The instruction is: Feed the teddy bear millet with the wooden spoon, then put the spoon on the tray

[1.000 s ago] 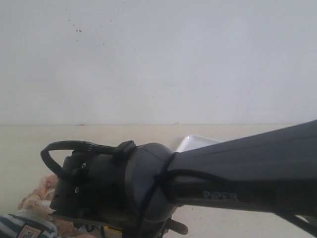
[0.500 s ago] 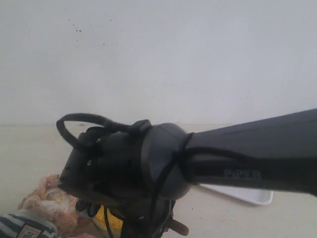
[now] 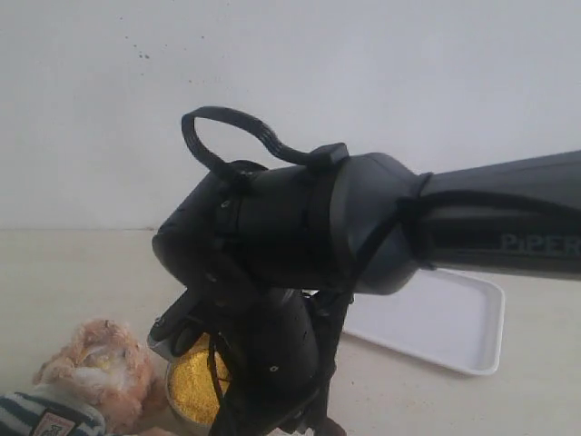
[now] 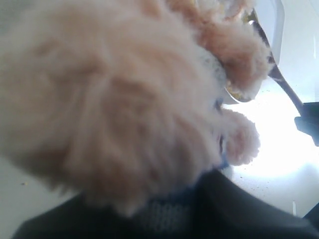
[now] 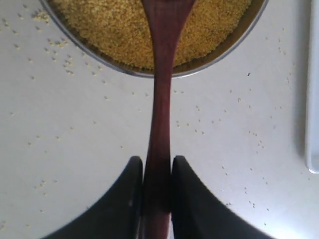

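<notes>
Plain white wall stands behind a cream bench (image 3: 54,272) in the exterior view. You see the black right arm (image 3: 472,236) stretching in from the right, its wrist bent down over a round shiny metal bowl (image 3: 172,381) of fine yellow-orange millet (image 3: 195,392) by the bench's near edge. Just left of the bowl is the fluffy light-brown plush teddy bear (image 3: 100,368) in its navy-and-white striped shirt. The flat white rectangular plastic tray (image 3: 454,331) lies toward the right side, apart from the bowl.

In the left wrist view the teddy bear's fur fills nearly everything, blurred and very close. You cannot tell whether the left gripper is apart or closed on it.

In the right wrist view the right gripper (image 5: 157,162) is clamped on the thin handle of the small dark reddish-brown wooden spoon (image 5: 162,94), with both black fingers (image 5: 127,199) pressed against it. The spoon's oval end is over the millet inside the bowl. Loose grains lie scattered on the bench around the bowl, and the tray's rim shows at one side.
</notes>
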You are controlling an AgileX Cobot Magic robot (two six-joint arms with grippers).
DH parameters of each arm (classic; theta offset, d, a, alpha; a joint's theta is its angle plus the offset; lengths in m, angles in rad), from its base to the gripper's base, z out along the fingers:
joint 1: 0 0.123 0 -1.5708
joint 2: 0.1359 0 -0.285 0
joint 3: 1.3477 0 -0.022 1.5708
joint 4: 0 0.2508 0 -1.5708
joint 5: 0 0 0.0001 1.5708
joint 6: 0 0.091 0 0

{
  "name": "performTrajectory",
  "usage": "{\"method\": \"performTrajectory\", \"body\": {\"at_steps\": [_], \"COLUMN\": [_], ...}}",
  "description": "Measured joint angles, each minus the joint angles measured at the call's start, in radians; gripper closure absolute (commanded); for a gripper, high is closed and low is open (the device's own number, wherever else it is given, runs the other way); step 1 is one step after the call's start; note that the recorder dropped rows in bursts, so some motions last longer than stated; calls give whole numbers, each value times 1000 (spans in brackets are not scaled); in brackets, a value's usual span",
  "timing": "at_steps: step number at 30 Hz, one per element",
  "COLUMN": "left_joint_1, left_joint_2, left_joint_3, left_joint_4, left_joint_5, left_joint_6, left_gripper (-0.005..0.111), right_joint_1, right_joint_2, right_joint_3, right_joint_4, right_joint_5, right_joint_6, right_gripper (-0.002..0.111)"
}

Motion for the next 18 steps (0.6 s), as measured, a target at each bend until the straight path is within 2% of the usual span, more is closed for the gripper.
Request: {"method": "performTrajectory", "body": {"at_steps": [8, 18], "left_joint_1": [0, 0], "left_joint_2": [0, 0], "left_joint_3": [0, 0], "left_joint_4": [0, 0], "left_joint_5": [0, 0], "left_joint_6": [0, 0], "left_gripper": [103, 103], "right_joint_1": [-27, -73], "right_joint_2": [-24, -26], "right_joint_3": [0, 0], "right_joint_4": [149, 178], "right_joint_5": [0, 0], "right_joint_6": [-95, -113], "right_gripper": [108, 108]}}
